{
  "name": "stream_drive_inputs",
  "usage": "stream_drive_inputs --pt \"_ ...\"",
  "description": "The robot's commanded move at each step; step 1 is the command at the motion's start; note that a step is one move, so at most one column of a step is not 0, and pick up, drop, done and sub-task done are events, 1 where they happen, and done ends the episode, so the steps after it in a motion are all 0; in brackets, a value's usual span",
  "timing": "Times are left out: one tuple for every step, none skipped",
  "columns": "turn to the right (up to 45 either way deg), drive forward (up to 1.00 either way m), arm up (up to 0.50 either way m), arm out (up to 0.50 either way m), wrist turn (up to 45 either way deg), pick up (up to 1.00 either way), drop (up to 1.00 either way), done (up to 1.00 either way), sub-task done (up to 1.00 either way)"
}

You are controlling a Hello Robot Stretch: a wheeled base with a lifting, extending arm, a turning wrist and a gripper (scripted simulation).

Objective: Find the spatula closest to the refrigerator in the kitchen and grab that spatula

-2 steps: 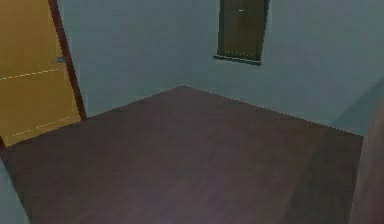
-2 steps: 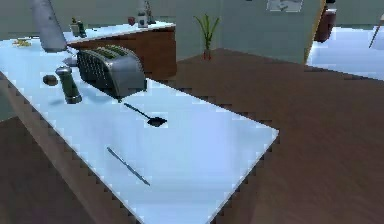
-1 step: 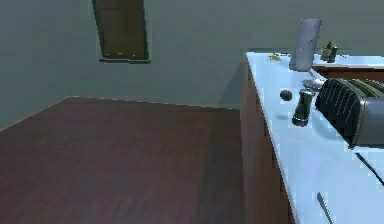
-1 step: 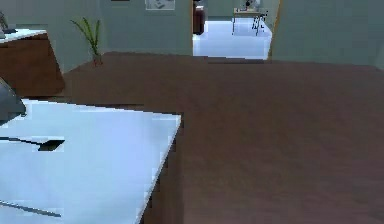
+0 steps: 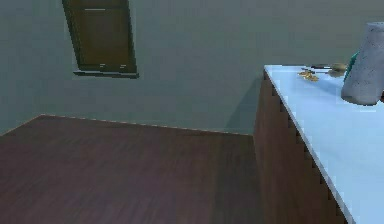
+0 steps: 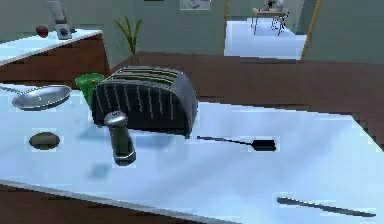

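the job looks to be at the finding-and-lining-up step. a slim black spatula (image 6: pixel 240 141) lies flat on the pale tabletop (image 6: pixel 330 150), just right of the dark toaster (image 6: pixel 148 98), its square blade pointing away from it. my guess is the next move calls for settling that this is the one nearest the refrigerator, then squaring the base so the arm can reach it. i cannot tell the state of the tool. a thin grey utensil (image 6: pixel 325 207) near the arm side view's bottom edge is too faint to name, and a grey thing (image 5: pixel 365 65) is cut off at the forward view's right.
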Motion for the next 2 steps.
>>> stream_drive_inputs --pt "0.0 0.0 0.5 0.0 0.0 0.0 0.0 0.0 0.0" --pt "0.0 0.0 0.38 0.0 0.0 0.0 0.0 0.0 0.0"
